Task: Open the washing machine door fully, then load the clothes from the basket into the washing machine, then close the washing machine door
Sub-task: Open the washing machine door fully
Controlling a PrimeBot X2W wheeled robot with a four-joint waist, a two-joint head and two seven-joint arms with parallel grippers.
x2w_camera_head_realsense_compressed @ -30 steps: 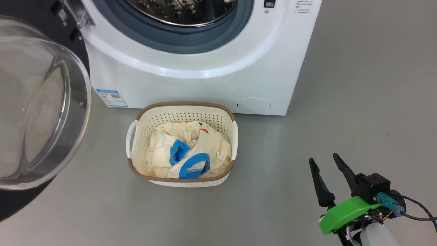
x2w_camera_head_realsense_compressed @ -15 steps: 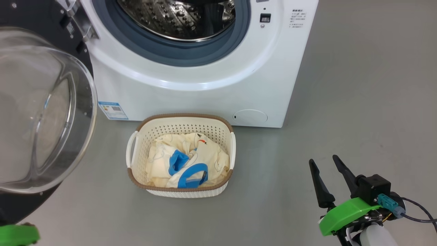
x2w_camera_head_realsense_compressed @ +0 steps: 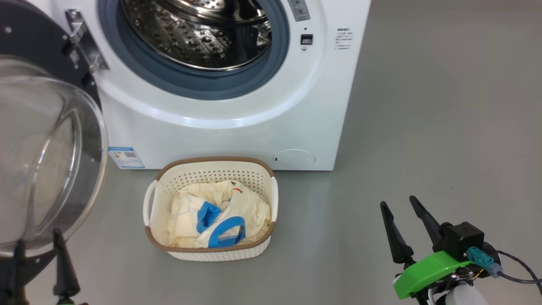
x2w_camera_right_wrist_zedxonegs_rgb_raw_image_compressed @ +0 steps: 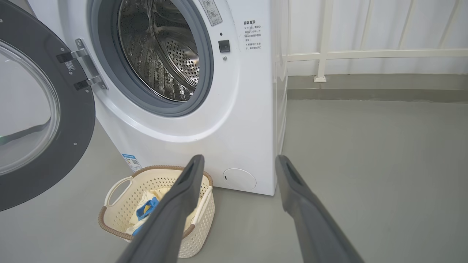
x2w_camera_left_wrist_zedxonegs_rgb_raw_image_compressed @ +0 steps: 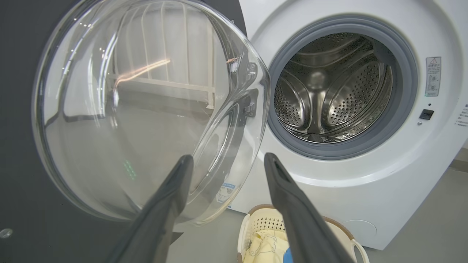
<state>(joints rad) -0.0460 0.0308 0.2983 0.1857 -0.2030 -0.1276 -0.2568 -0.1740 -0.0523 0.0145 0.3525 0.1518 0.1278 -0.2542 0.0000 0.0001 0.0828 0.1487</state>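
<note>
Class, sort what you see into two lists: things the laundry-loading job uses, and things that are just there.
Job: washing machine, open door, basket, clothes in it.
Just there: blue label, round flap, white railing, grey floor.

The head camera tips up and swings: more of the drum point(x2w_camera_head_realsense_compressed: 199, 34) of the washing machine point(x2w_camera_head_realsense_compressed: 220, 135) shows at the top now, and the basket point(x2w_camera_head_realsense_compressed: 209, 163) sits lower and further left in the picture. Up comes the left gripper point(x2w_camera_head_realsense_compressed: 38, 237) at bottom left, fingers spread, in front of the door point(x2w_camera_head_realsense_compressed: 29, 38).
</note>
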